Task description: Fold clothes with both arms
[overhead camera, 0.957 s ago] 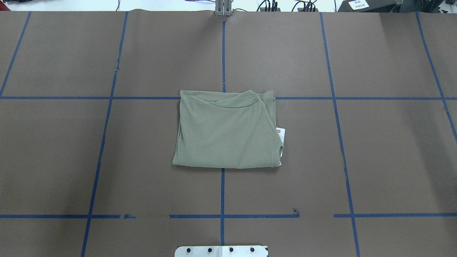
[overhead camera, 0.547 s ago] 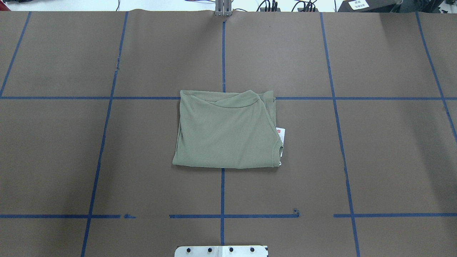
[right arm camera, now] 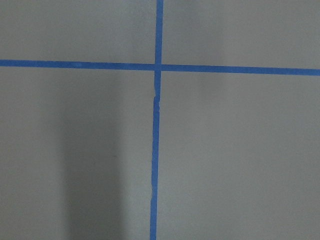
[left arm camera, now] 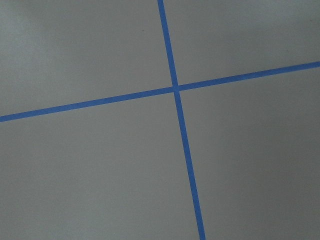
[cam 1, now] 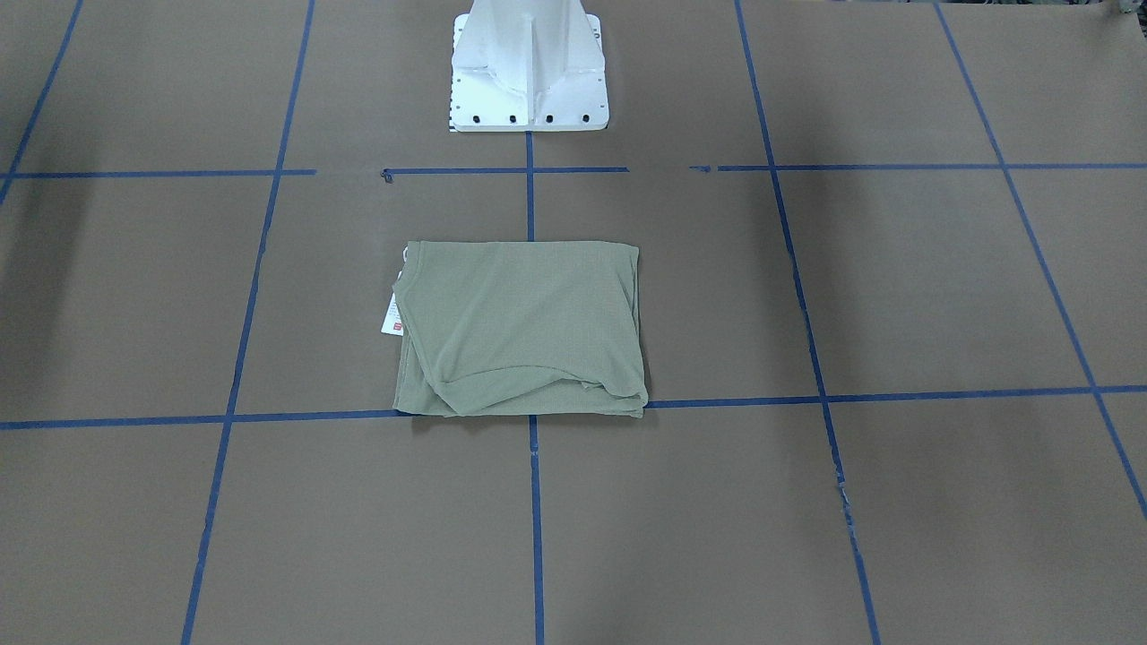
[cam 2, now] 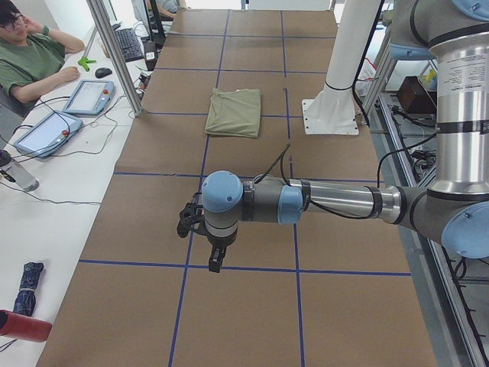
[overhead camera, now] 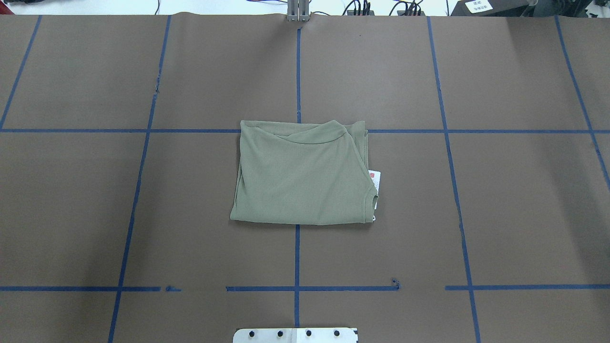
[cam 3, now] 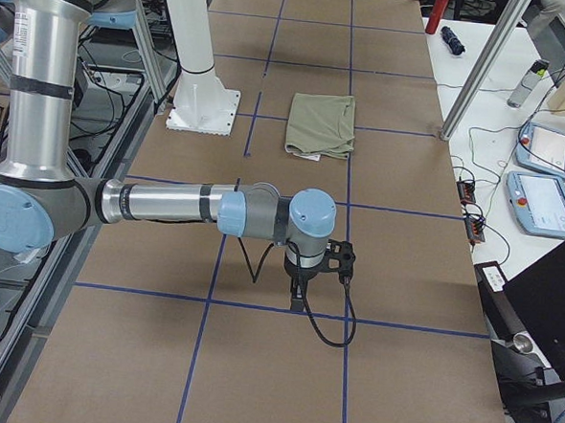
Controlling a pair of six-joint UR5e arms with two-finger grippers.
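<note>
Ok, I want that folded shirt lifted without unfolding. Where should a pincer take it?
Likely the smooth edge of the shirt nearest the pedestal base, from that side: its far edge shows loose rumpled layers, and the hang tag clutters the robot's right.

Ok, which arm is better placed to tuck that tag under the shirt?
Right, probably. The tag pokes out of the shirt on the robot's right side. The left arm and right arm both hang far from it, seemingly equally far, so side decides.

White pedestal (cam 1: 527, 63) behind shirt (cam 1: 524, 327), apart
</note>
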